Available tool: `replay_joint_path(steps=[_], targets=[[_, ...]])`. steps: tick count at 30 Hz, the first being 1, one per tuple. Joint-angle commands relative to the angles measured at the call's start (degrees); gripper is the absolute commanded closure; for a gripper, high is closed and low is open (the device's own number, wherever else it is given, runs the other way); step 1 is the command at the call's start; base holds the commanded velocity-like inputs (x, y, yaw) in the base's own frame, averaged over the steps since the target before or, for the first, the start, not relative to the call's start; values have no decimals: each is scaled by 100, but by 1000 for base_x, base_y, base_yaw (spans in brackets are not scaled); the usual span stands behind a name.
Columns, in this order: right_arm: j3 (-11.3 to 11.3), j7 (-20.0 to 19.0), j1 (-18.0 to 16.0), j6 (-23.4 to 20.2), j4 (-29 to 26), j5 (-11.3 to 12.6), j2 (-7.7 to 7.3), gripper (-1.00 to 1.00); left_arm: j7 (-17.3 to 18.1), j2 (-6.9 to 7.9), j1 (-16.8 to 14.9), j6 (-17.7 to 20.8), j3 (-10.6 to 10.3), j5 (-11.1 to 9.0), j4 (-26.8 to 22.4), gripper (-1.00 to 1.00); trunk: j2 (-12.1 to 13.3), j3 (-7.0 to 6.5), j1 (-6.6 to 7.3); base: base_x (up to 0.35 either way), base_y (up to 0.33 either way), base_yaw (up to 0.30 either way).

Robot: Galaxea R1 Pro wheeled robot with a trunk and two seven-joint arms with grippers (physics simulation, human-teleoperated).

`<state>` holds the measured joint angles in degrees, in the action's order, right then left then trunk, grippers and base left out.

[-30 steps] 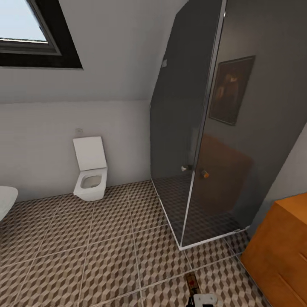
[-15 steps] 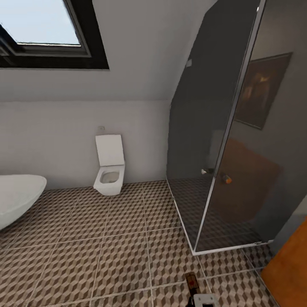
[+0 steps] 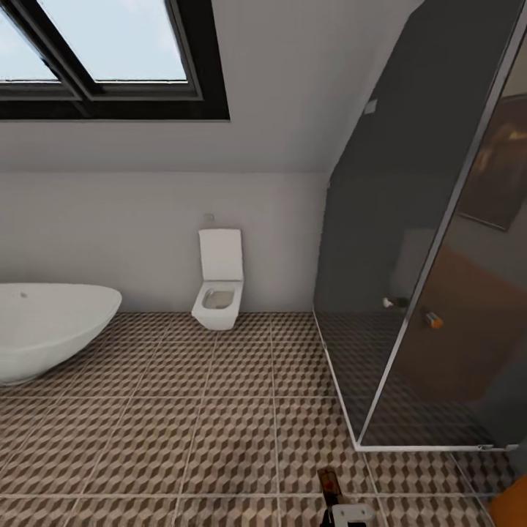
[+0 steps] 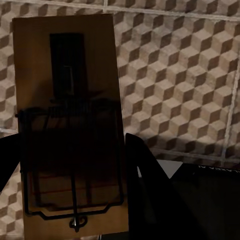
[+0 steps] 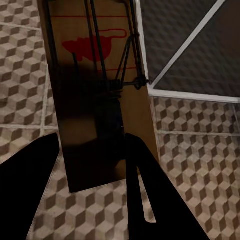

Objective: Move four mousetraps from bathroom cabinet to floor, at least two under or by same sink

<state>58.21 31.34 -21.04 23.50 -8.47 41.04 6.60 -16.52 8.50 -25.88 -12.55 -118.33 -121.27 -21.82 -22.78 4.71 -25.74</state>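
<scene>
Gripping a mousetrap (image 4: 70, 125) between left pincer (image 4: 75, 165) fingers, over bathroom floor (image 4: 175, 75)

Two mousetraps: one tan board (image 4: 70, 125) with black wire, held above the cube-patterned bathroom floor (image 4: 175, 75); another (image 5: 97, 95) with a red mouse print, likewise aloft.

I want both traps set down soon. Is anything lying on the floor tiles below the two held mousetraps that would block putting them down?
Nothing visible does. Under the left claw's mousetrap and the right claw's mousetrap the bathroom floor shows bare patterned tile; the shower's frame lies off to one side. The sink is not in view.
</scene>
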Motion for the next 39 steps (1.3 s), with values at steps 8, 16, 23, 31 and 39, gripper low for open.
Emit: replay_joint_path(steps=[8, 16, 23, 31, 39], targets=[[50, 22, -5, 26, -5, 48, -9, 100, -43, 8, -14, -37, -43, -30, -4, 100, -14, 13, -4, 0, 0, 291], [79, 22, -5, 6, -10, 38, -17, 100, -31, -17, -14, -29, -47, -68, 184, 100, -14, 13, -4, 0, 0, 68], [173, -33, 109, 161, 194, 29, -151, 100, -15, 90, 216, -175, -59, -93, 210, 100, -14, 13, -4, 1, 0, 0], [186, 16, 118, 156, 365, 4, -256, 100, -11, -3, 283, -107, -36, -83, 464, 100, -14, 13, -4, 262, 27, 0], [23, -40, -83, -103, 286, 104, -284, 100, -11, -263, 38, 78, -30, -79, 716, 100, -14, 13, -4, 319, 149, 0]])
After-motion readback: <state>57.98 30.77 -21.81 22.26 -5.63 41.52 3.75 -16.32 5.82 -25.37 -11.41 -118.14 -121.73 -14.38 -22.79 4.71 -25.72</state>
